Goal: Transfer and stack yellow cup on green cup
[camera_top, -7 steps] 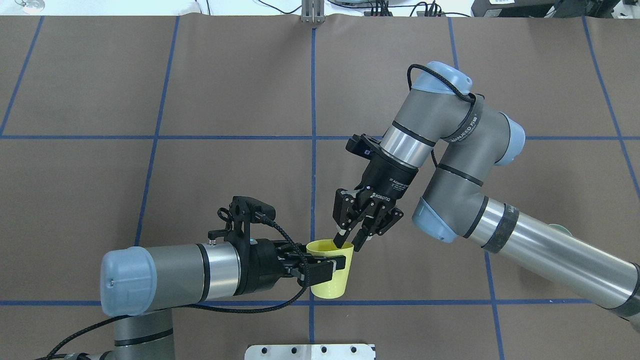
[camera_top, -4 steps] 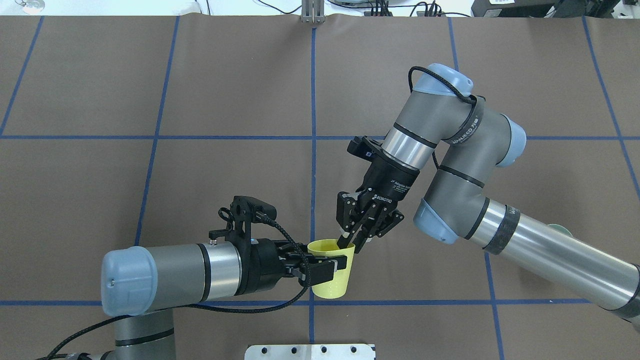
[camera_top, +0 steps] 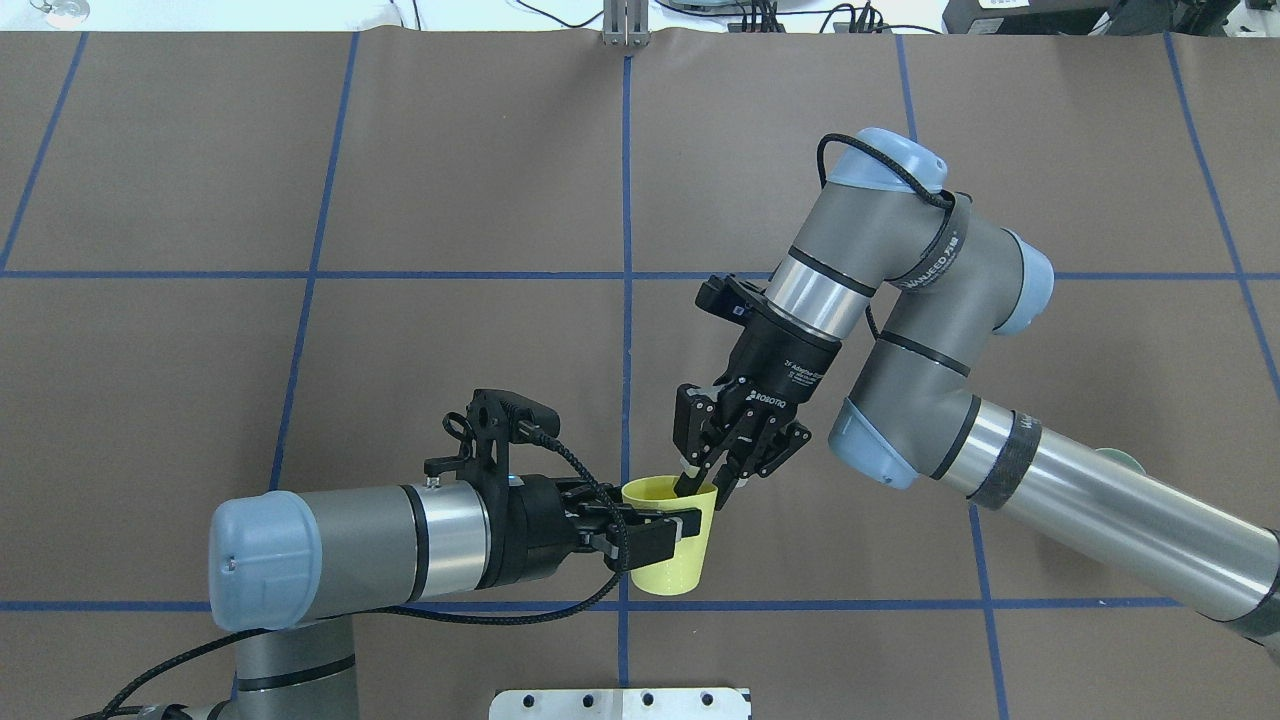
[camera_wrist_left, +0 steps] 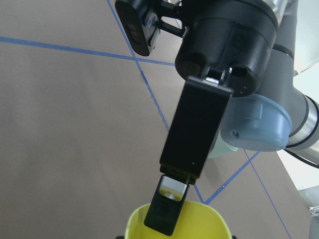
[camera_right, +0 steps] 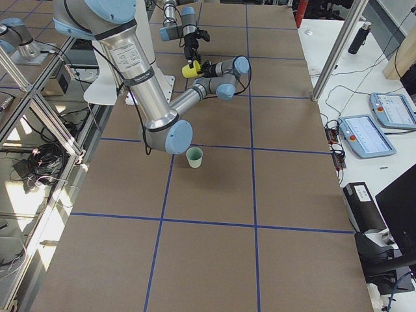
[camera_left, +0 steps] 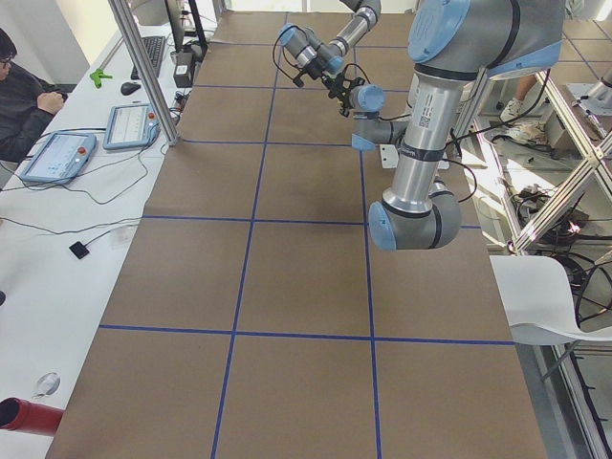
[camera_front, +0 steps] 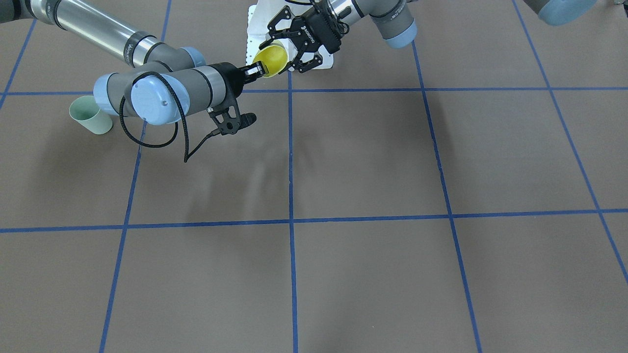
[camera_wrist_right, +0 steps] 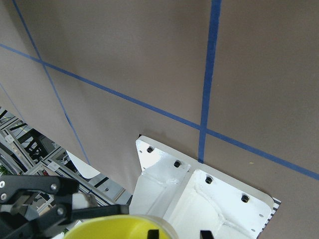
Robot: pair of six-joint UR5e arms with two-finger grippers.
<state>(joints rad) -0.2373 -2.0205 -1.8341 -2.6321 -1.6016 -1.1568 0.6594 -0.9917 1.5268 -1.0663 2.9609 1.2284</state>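
Note:
The yellow cup (camera_top: 675,570) hangs tipped over above the table near its front edge, just right of the centre tape line. My left gripper (camera_top: 680,528) comes in level from the left and is shut on the cup's body. My right gripper (camera_top: 705,490) reaches down from the back right and is open. One finger is inside the cup, the other outside, and a gap shows at the rim (camera_wrist_right: 114,226) in the right wrist view. The green cup (camera_front: 91,115) stands upright on the table far to the right, under my right arm.
A white mounting plate (camera_top: 620,703) sits at the table's front edge, just below the held cup. Blue tape lines (camera_top: 627,200) cross the brown table cover. A person (camera_left: 24,96) sits at a side desk with tablets beyond the table's far edge.
My left arm has carried the yellow cup slightly to the right. My right gripper has closed a little.

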